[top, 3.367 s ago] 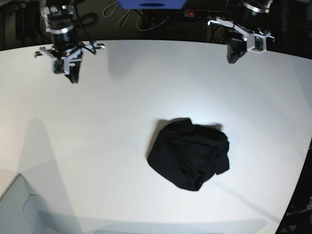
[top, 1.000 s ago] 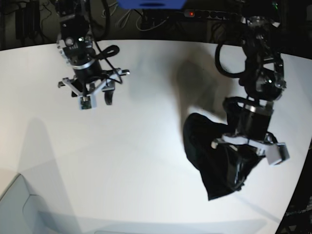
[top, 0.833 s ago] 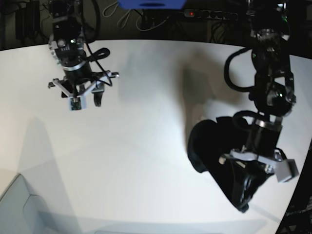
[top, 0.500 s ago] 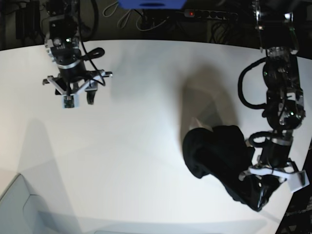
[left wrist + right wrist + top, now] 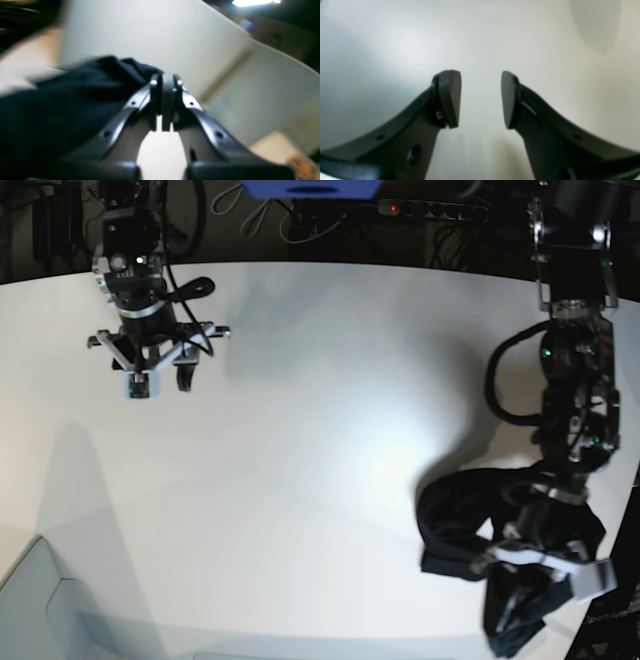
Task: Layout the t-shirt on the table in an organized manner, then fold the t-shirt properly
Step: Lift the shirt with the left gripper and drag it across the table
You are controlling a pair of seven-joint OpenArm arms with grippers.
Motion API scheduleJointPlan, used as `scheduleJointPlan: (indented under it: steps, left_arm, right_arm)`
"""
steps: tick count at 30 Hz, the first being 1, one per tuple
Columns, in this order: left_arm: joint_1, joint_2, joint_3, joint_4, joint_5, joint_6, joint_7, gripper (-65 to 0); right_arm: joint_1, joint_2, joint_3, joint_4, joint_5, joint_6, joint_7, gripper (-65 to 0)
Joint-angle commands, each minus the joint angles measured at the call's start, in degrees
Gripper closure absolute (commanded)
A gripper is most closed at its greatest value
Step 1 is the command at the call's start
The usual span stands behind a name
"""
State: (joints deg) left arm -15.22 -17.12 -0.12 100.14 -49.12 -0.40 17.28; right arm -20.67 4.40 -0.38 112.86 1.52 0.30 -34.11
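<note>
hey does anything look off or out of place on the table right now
Yes. The t-shirt is a crumpled heap near the table's curved edge, with cloth pinched in the shut left gripper. It is not laid out.

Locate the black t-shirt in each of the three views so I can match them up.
Base: the t-shirt is bunched at lower right, near the table's edge, under the left gripper.
Left wrist: it fills the left side, with cloth pinched between the shut jaws.
Right wrist: not in it; only the open right gripper over bare white.
Shared landmark: the white table, seen in all three.
</note>
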Motion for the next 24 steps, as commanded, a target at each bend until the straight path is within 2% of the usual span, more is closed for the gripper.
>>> scheduleJointPlan:
  steps: [1,7,10,12,15,20,22,24]
  left_arm:
    - [-1.1,0.9,1.9,0.0,0.4,-0.3,-0.7,-0.4]
    - [-4.4,9.3,21.2,-4.9,11.5,-0.3,-0.7,-0.9]
    - [-4.4,12.0,29.3,-7.1,16.9,-0.2,-0.7,-6.5]
    - [-4.3,13.2,32.5,-8.2,18.7,0.0,-0.7,-12.8]
    - [-3.9,14.3,35.1,-10.9,19.7,-0.1,-0.7,-25.8]
    - [-3.3,14.7,35.7,-12.2,19.7,-0.3,-1.1,-52.9]
    - [-3.5,14.2,35.3,-11.9,19.5,-0.3,-1.2,-60.3]
    - [-3.4,13.4,32.3,-11.8,19.5,-0.3,-1.2,-64.3]
  right_arm:
    - [0.3,0.2,0.2,1.0,-0.2,0.0,1.4,-27.3]
    - [0.3,0.2,2.6,0.9,-0.2,0.0,1.4,-27.3]
    - [-1.1,0.2,4.0,1.0,-0.2,0.0,1.4,-27.3]
    - [-1.4,0.4,4.8,1.0,-0.2,0.0,1.4,-27.3]
    - [-1.6,0.4,5.5,1.0,-0.1,0.0,1.4,-27.3]
    - [-2.4,0.3,6.2,1.0,0.0,0.0,1.4,-27.3]
    - [-2.4,0.4,6.2,1.0,0.0,0.0,1.4,-27.3]
    - [-2.3,0.4,6.2,1.0,0.0,0.0,1.4,-27.3]
